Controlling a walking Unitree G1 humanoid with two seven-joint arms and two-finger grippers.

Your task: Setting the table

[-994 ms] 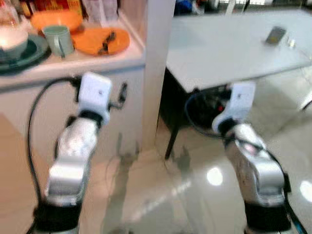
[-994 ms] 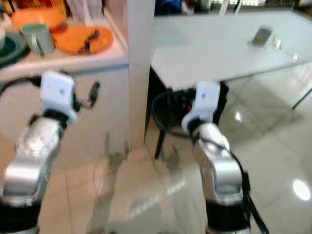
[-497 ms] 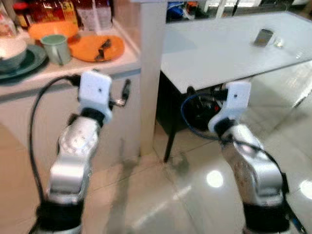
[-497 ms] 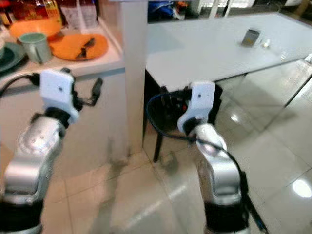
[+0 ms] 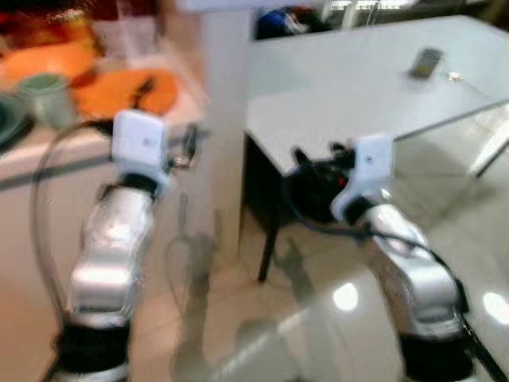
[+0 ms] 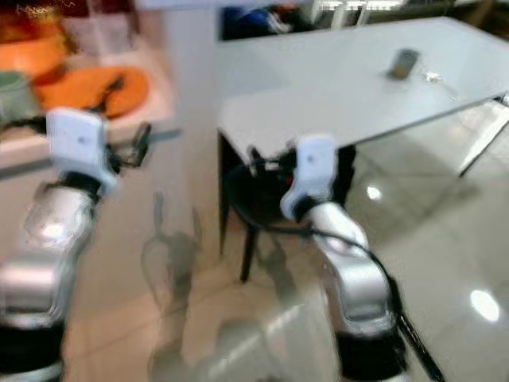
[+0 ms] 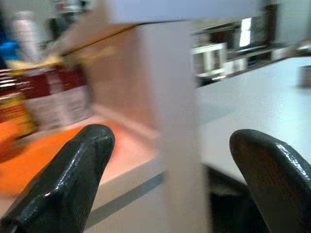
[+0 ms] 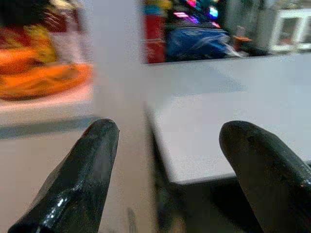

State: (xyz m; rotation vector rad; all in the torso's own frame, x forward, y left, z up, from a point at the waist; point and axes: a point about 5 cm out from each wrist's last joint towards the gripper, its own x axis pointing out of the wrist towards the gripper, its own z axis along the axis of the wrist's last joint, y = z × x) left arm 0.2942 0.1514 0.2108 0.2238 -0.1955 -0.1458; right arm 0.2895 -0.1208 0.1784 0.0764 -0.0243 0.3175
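The orange plate [image 5: 123, 91] lies on the counter [image 5: 48, 147] to the left of the white pillar [image 5: 223, 119], just beyond the left gripper [image 7: 170, 160], whose fingers stand wide apart, empty. The right gripper [image 8: 165, 165], also spread and empty, faces the pillar and the white table [image 5: 358, 87] on its far side. Since half a second ago the whole view has swung, and the pillar sits further left. One orange plate, one green mug [image 5: 46, 98], one orange bowl [image 5: 44, 60], and one small dark object [image 5: 426, 62] on the table.

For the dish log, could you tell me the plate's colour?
Orange; the plate shows best in the right eye view.
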